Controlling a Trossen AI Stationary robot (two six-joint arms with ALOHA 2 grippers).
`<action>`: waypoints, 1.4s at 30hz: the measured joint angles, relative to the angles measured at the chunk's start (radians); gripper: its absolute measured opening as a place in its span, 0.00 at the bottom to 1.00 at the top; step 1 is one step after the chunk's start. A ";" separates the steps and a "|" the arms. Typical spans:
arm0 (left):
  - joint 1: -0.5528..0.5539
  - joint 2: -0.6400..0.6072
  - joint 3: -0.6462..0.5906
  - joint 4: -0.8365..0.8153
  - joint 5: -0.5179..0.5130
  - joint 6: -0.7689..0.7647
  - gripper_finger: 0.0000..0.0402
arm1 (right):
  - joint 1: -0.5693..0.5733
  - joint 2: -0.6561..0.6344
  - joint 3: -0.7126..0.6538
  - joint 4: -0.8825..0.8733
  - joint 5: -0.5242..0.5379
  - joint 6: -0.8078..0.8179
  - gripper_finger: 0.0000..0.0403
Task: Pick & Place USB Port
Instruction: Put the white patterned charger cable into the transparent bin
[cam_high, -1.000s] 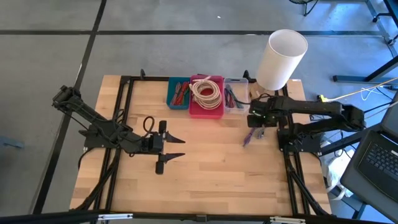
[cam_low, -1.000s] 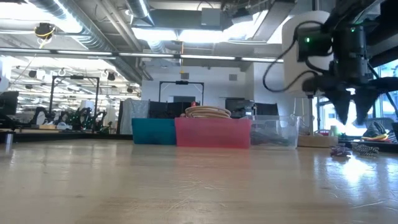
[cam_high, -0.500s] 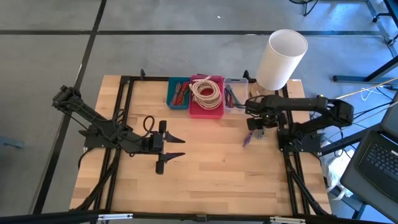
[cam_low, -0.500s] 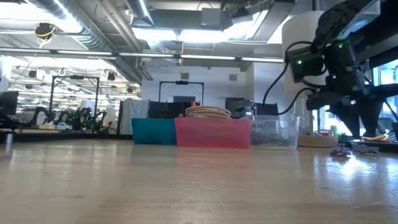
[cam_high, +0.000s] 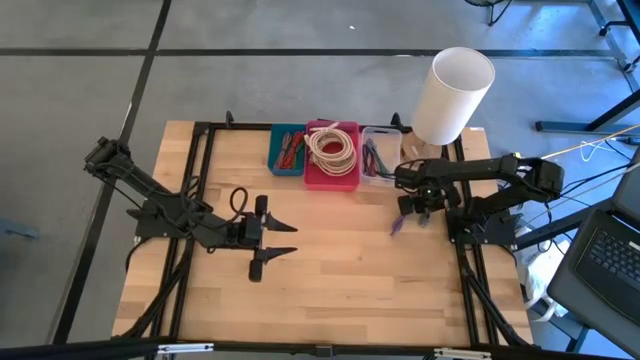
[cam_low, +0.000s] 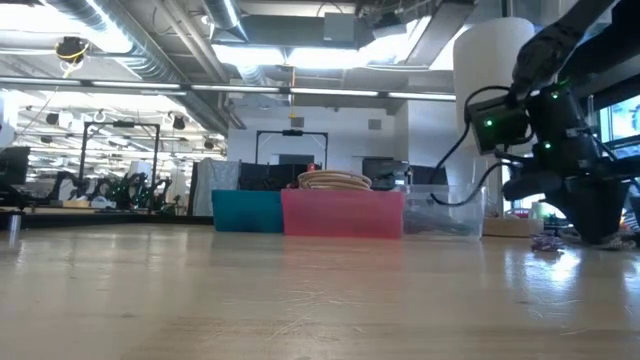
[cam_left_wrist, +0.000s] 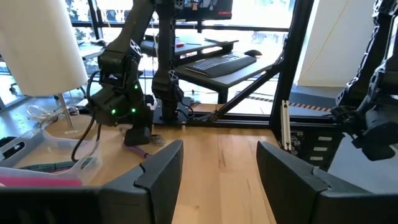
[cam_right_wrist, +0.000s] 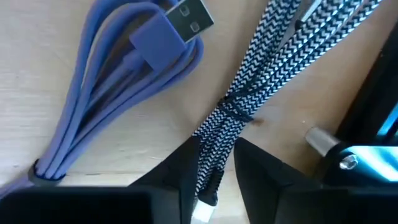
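Note:
Two coiled USB cables lie on the wood near the table's right side. The purple cable (cam_right_wrist: 118, 87) shows its plug (cam_right_wrist: 180, 22); it also shows as the purple cable (cam_high: 398, 222). Beside it lies a black-and-white braided cable (cam_right_wrist: 280, 62). My right gripper (cam_right_wrist: 216, 165) has come down on the braided one, fingers pointing down, right gripper (cam_high: 414, 205) just near of the clear bin. In the low view my right gripper (cam_low: 600, 232) stands at table height. My left gripper (cam_high: 272, 237) waits open at the table's middle left. My right gripper has the braided cable's bundle near one end (cam_right_wrist: 214, 155) between its two fingers, one on each side, coming from above and lying across the strands. The cable lies flat on the table, and most of its coil stretches away from the fingers.
Three bins stand in a row at the far edge: a teal bin (cam_high: 287, 150), a pink bin (cam_high: 332, 172) with a coiled cord, and a clear bin (cam_high: 378, 158). A tall white cylinder (cam_high: 452, 95) rises behind them. A black frame rail (cam_high: 462, 270) runs along the right side.
My right gripper has come down from above the table to the tabletop, onto the cables. The cables lie as before.

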 joint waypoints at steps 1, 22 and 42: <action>0.000 0.000 0.000 0.000 0.000 0.000 0.49 | 0.000 -0.001 -0.007 0.003 -0.002 0.002 0.26; 0.000 0.000 0.000 0.000 0.000 0.000 0.49 | 0.055 -0.066 0.016 -0.059 0.128 -0.012 0.01; 0.002 0.000 0.000 0.000 -0.003 0.019 0.49 | 0.383 -0.230 0.337 -0.352 0.397 0.246 0.00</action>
